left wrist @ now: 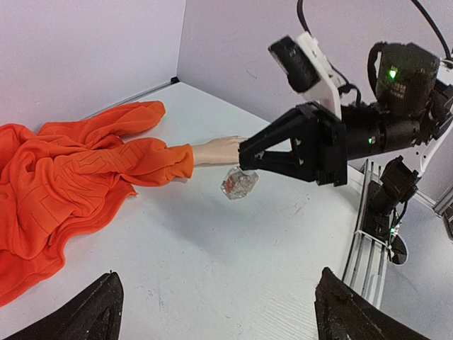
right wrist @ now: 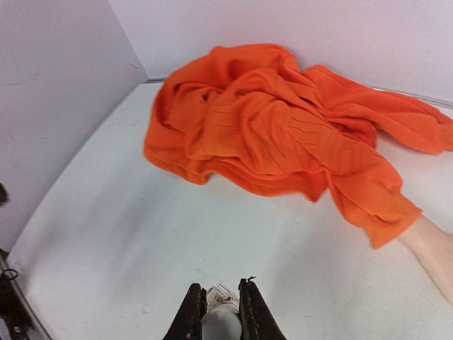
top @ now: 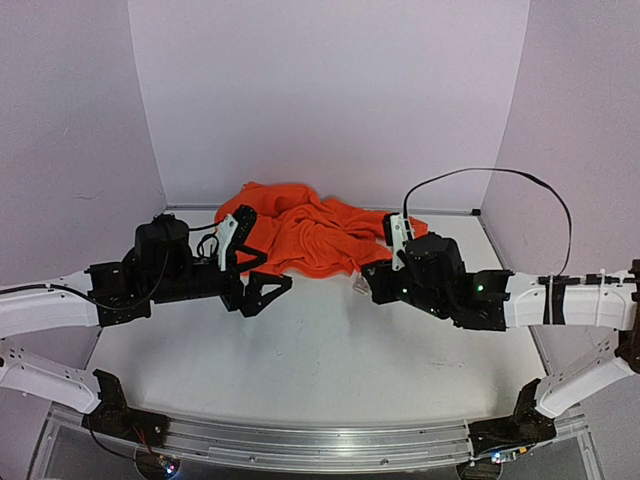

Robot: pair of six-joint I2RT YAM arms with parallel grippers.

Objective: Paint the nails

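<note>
The pale peach mannequin hand (left wrist: 216, 150) comes out of an orange sleeve (left wrist: 152, 161) and lies on the white table. Its fingertips and nails are hidden behind my right gripper (left wrist: 245, 161). In the right wrist view only the wrist (right wrist: 433, 246) shows at the right edge. My right gripper (right wrist: 221, 286) is shut on the white cap (right wrist: 220, 327) of a small clear bottle (right wrist: 225, 293). It holds the bottle (left wrist: 239, 184) just above the table beside the hand. My left gripper (left wrist: 219, 278) is open and empty, left of the bottle and aimed at it.
The orange garment (top: 310, 232) lies bunched at the back middle of the table (top: 320, 360), against the back wall. Lilac walls close in the left, back and right. A black cable (top: 500, 172) loops above the right arm.
</note>
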